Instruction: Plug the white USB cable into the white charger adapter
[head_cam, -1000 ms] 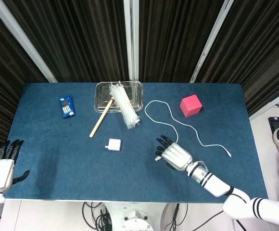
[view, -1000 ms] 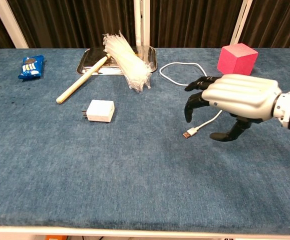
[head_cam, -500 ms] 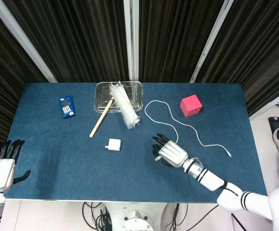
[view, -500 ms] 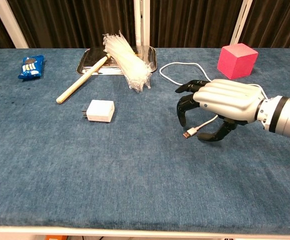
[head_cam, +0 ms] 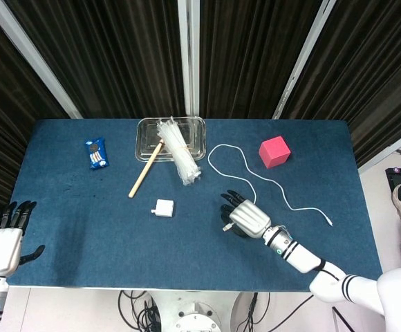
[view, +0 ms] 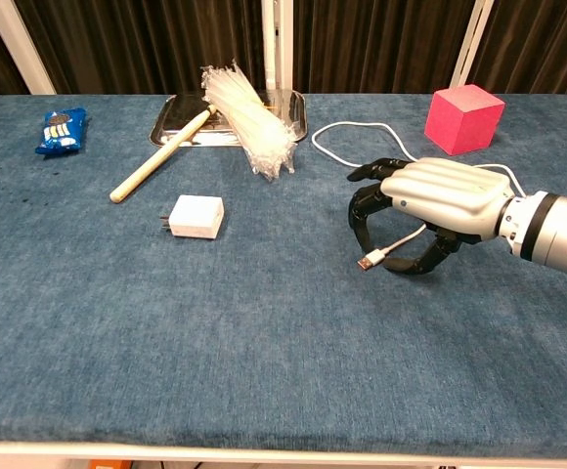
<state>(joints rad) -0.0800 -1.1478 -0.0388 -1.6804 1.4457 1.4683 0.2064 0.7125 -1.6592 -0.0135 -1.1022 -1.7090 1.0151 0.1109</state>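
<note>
Over the near-right part of the table point(view: 117, 322), my right hand point(view: 430, 200) arches above the USB plug point(view: 368, 262) of the white USB cable point(view: 347, 132), fingers point(view: 362, 210) curled down on one side and thumb low on the other. The plug lies on the cloth between them; the finger and thumb tips now touch it. The white charger adapter point(view: 196, 216) sits well apart to the left, prongs facing away from the plug. My left hand point(head_cam: 3, 242) waits off the near-left table edge, fingers spread, empty.

Step in hand: reaching to pick up the plug end. Next move, as I judge it: lower slightly, pinch the plug body between thumb and finger so the metal tip stays free, then bring it toward the adapter; the left hand likely has to steady the adapter.

Against one second ago: the right hand has advanced left and dropped lower, now bracketing the plug. Cable, adapter and left hand are unchanged.
</note>
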